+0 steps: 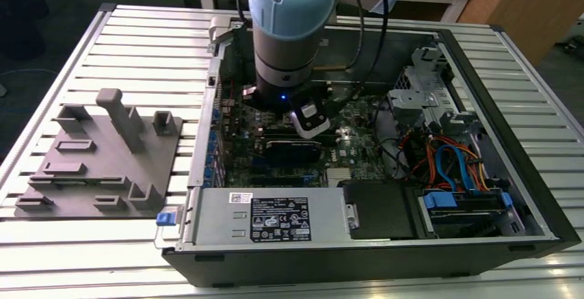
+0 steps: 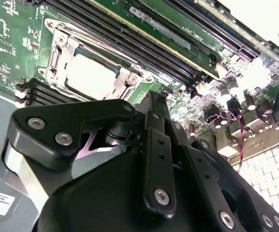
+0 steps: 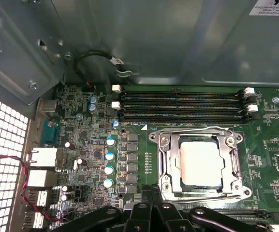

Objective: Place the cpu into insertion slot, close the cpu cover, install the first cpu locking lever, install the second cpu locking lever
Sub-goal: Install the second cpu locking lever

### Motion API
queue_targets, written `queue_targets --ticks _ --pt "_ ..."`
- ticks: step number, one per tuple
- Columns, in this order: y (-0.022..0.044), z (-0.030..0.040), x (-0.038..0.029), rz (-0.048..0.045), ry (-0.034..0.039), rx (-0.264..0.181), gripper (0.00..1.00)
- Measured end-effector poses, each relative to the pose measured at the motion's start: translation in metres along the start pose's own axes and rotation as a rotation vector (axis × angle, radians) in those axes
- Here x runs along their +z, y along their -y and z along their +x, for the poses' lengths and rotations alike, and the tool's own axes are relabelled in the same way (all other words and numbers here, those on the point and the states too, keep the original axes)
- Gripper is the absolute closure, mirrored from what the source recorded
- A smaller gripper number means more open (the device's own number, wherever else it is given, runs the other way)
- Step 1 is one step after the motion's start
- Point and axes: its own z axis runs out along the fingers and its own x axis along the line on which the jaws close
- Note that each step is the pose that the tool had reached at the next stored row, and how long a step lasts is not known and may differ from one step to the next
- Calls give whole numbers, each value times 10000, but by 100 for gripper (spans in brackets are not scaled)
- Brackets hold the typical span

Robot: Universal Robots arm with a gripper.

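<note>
- The cpu (image 3: 201, 158) is seen seated in the insertion slot (image 3: 164, 159) on the green circuit board (image 3: 270, 145), beside the long black memory slots (image 3: 178, 104), in both wrist views.
- The cpu cover (image 3: 232, 159) is seen lying flat around the chip, its window framing the silver-grey top; placement and cover closing are judged done.
- Thin metal levers (image 3: 197, 129) are seen running along the edges of the frame. Whether each is fully hooked under its catch cannot be told, so the two lever steps are judged done or nearly done, not confirmed.
- In the exterior view, the arm (image 1: 287, 32) is seen reaching down into the open computer case (image 1: 511, 148), which lies on the slatted table (image 1: 137, 46); a grey fixture block (image 1: 100, 155) stands on the table at the exterior view's left.
- The gripper (image 2: 156, 104) is seen close to the socket, near one edge of the cover and above the board.
- The fingers (image 2: 151, 111) appear pressed together at their tips, with no gap visible between them.
- Nothing is held; contact with the cover or a lever cannot be told.
</note>
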Motion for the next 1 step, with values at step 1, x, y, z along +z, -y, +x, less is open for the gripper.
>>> queue_targets --ticks 1 --pt "0 0 0 -1 0 0 89"
